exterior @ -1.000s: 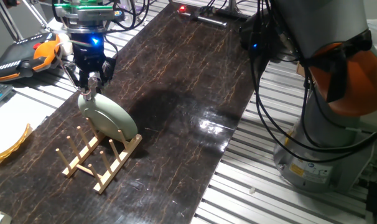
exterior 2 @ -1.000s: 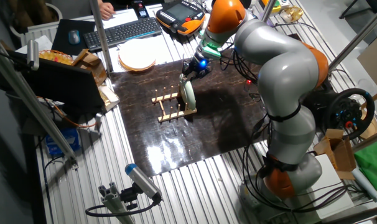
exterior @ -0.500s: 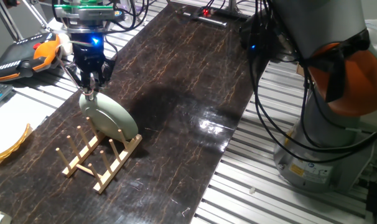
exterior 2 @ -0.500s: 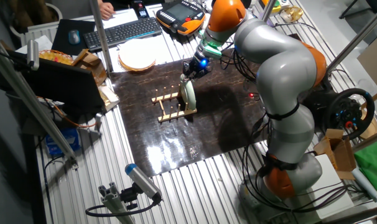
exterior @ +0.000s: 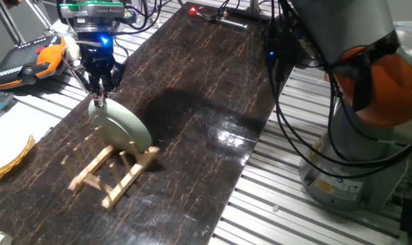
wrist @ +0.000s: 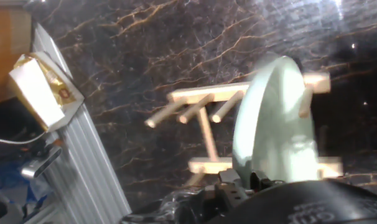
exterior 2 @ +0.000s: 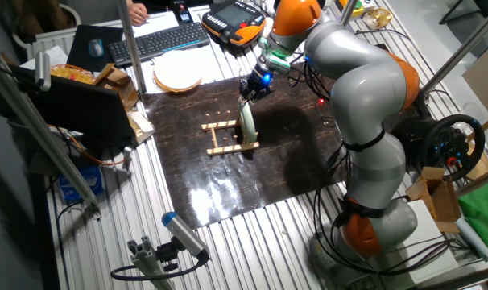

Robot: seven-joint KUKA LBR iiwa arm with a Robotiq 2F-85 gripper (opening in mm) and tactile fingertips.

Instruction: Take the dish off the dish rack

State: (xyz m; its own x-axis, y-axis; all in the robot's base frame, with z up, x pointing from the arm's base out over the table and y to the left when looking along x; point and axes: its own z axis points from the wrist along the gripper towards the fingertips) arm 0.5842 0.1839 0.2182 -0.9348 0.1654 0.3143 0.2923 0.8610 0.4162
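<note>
The pale sage-green dish [exterior: 121, 126] stands on edge in the light-wood dish rack [exterior: 111, 175] on the dark marbled mat. My gripper [exterior: 98, 96] is right above the dish and shut on its top rim. In the other fixed view the gripper [exterior 2: 249, 95] holds the dish [exterior 2: 247, 125] at the right end of the rack [exterior 2: 228, 138]. The hand view shows the dish [wrist: 275, 127] edge-on just below the hand, with the rack's rails and pegs [wrist: 201, 112] blurred behind it. The dish's lower edge still sits between the pegs.
A yellowish plate [exterior: 5, 160] lies at the left on the aluminium table and also shows in the other fixed view [exterior 2: 177, 74]. An orange teach pendant [exterior: 29, 58] and a keyboard [exterior 2: 155, 39] lie beyond the mat. A small box [wrist: 42, 87] sits by the mat's edge. The arm's base [exterior: 369, 136] stands at the right.
The gripper has pulled the dish slightly sideways. The rack has shifted and tipped along with it and now looks blurred.
</note>
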